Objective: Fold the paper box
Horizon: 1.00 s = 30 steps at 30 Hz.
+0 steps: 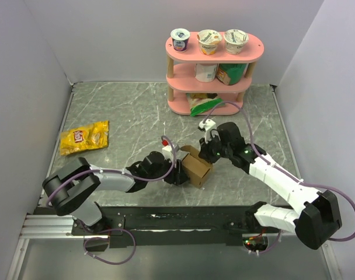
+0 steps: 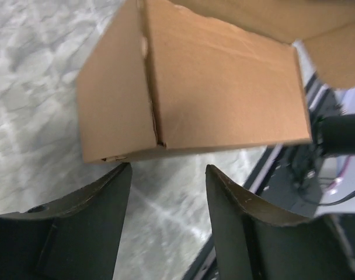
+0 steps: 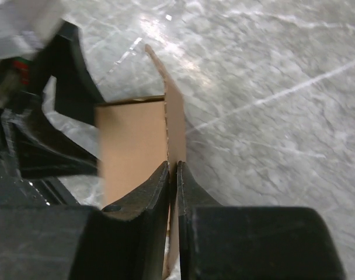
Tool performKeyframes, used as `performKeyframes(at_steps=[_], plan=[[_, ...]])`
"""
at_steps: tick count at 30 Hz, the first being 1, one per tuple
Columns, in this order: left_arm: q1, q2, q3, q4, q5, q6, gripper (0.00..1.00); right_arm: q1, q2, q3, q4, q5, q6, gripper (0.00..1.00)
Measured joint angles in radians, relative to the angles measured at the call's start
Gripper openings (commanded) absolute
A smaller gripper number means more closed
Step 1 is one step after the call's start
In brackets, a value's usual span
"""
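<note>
The paper box (image 1: 196,167) is plain brown cardboard, partly formed, standing on the marble table between the two arms. My left gripper (image 1: 178,173) sits at its left side; in the left wrist view the box (image 2: 195,87) lies just beyond my open, empty left gripper (image 2: 169,169), not between the fingers. My right gripper (image 1: 208,153) is at the box's upper right edge. In the right wrist view my right gripper (image 3: 173,169) is shut on a thin upright flap of the box (image 3: 174,116), with a box wall to its left.
A yellow snack bag (image 1: 84,137) lies at the left of the table. A pink three-tier shelf (image 1: 214,70) with yogurt cups and packets stands at the back. White walls close in both sides. The mounting rail (image 1: 166,221) runs along the near edge.
</note>
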Motion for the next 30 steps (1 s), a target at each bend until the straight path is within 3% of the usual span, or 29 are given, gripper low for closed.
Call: performKeyframes(at_steps=[7, 9, 10, 13, 15, 18, 20, 21, 22, 24, 30], plan=[[-0.014, 0.02, 0.016, 0.016, -0.037, -0.139, 0.59, 0.135, -0.007, 0.001, 0.022, 0.112, 0.021, 0.13], [-0.017, 0.03, 0.016, 0.026, -0.043, -0.17, 0.67, 0.16, -0.007, 0.002, 0.032, 0.143, 0.024, 0.13], [-0.019, 0.032, 0.016, 0.029, -0.048, -0.178, 0.77, 0.166, -0.006, 0.002, 0.035, 0.154, 0.026, 0.13], [-0.025, 0.029, 0.012, 0.035, -0.064, -0.19, 0.94, 0.17, 0.002, 0.002, 0.048, 0.175, 0.021, 0.12], [-0.024, -0.01, -0.013, 0.033, -0.094, -0.179, 0.99, 0.17, 0.011, 0.002, 0.058, 0.188, 0.004, 0.12], [-0.017, -0.115, -0.06, 0.021, -0.128, -0.137, 0.96, 0.16, 0.021, 0.002, 0.076, 0.17, -0.041, 0.14], [-0.012, -0.217, -0.087, 0.008, -0.15, -0.082, 0.96, 0.141, 0.037, 0.003, 0.087, 0.136, -0.084, 0.26], [-0.01, -0.271, -0.098, -0.005, -0.16, -0.054, 0.97, 0.127, 0.051, 0.008, 0.087, 0.117, -0.104, 0.4], [-0.006, -0.32, -0.106, -0.015, -0.167, -0.028, 0.98, 0.114, 0.067, 0.013, 0.088, 0.101, -0.12, 0.68], [0.002, -0.414, -0.117, -0.049, -0.191, 0.036, 0.99, 0.095, 0.105, 0.037, 0.085, 0.082, -0.143, 0.97], [0.105, -0.51, -0.108, -0.133, -0.234, 0.188, 0.96, 0.081, 0.098, 0.082, 0.084, 0.081, -0.138, 1.0]])
